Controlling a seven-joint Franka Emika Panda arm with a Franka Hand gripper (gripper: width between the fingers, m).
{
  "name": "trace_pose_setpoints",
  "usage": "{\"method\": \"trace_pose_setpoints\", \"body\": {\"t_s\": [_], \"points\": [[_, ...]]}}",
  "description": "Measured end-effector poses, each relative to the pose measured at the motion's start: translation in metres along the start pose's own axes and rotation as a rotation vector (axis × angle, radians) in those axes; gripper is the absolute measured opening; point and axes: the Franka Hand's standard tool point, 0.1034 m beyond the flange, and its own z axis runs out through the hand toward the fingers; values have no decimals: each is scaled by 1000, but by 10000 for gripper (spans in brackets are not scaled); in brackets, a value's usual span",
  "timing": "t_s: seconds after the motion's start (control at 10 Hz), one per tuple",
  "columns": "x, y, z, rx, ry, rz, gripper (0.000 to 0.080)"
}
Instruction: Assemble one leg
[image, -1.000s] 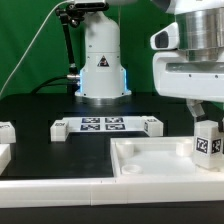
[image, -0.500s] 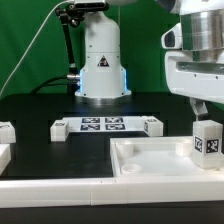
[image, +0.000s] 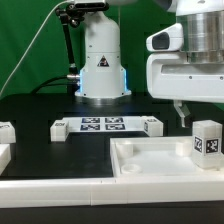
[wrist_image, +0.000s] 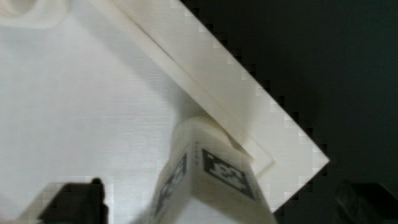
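The leg (image: 207, 140), a small white post with a black-and-white tag, stands upright at the corner of the large white tray-like piece (image: 150, 166) on the exterior view's right. My gripper (image: 198, 112) is open just above the leg's top, with one dark finger (image: 182, 113) showing beside it and not touching it. In the wrist view the leg (wrist_image: 222, 168) stands on the white tray piece (wrist_image: 89, 90) near its edge. It sits between my gripper's (wrist_image: 214, 212) dark fingertips (wrist_image: 75, 203), with gaps on both sides.
The marker board (image: 104, 126) lies mid-table in front of the robot base (image: 100, 60). Two small white parts (image: 8, 132) sit at the exterior view's left edge. A long white piece (image: 55, 186) runs along the front. The table is black.
My gripper has let go of the leg. The leg stays standing in the tray corner.
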Motion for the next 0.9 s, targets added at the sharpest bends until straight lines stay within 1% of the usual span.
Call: {"method": "trace_pose_setpoints", "body": {"t_s": [0.1, 0.2, 0.3, 0.5, 0.6, 0.7, 0.8, 0.9], "points": [[2, 2, 0, -7, 5, -135, 648], [3, 2, 0, -14, 14, -188, 648], [5, 1, 0, -29, 41, -332, 648], [7, 3, 1, -49, 60, -551, 648], [7, 2, 1, -51, 60, -592, 648], [12, 8, 0, -56, 51, -745, 648], [17, 13, 0, -58, 49, -795, 648], [16, 12, 0, -58, 49, -796, 648]]}}
